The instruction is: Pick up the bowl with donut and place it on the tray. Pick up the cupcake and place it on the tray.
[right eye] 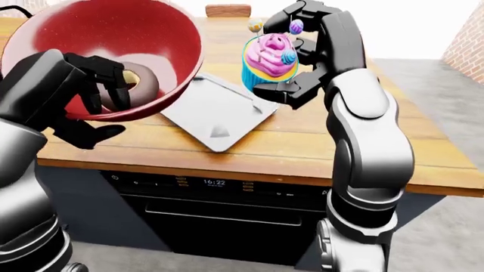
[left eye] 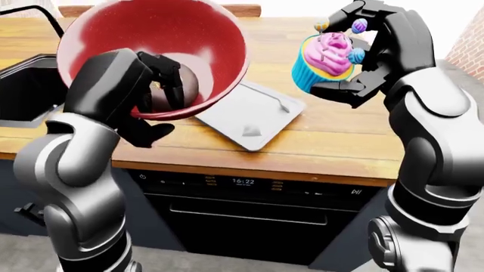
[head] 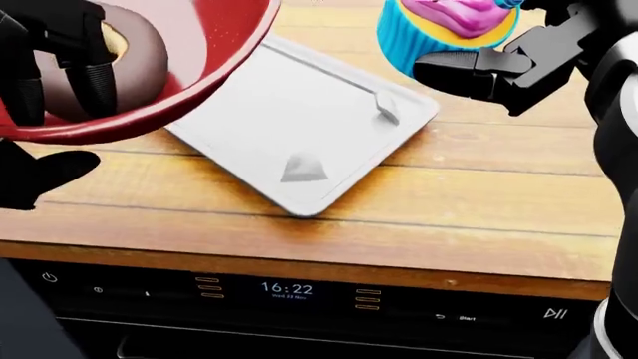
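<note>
A red bowl point(left eye: 189, 51) hangs tilted above the counter's left part, its opening turned toward me, with a chocolate-glazed donut point(right eye: 140, 85) lying inside. My left hand point(left eye: 163, 93) is shut on the bowl's lower rim, fingers inside and thumb beneath. A cupcake point(left eye: 325, 59) with a blue wrapper and pink frosting is held in the air at upper right, my right hand point(left eye: 363, 62) shut on it. The white tray point(head: 299, 112) lies at an angle on the wooden counter, below and between the two hands, with nothing on it.
The wooden counter point(left eye: 340, 136) runs across the view, with a black sink point(left eye: 22, 85) at its left end. Beneath the counter's near edge sits a black oven with a lit clock point(head: 287, 289). Grey floor shows at far right.
</note>
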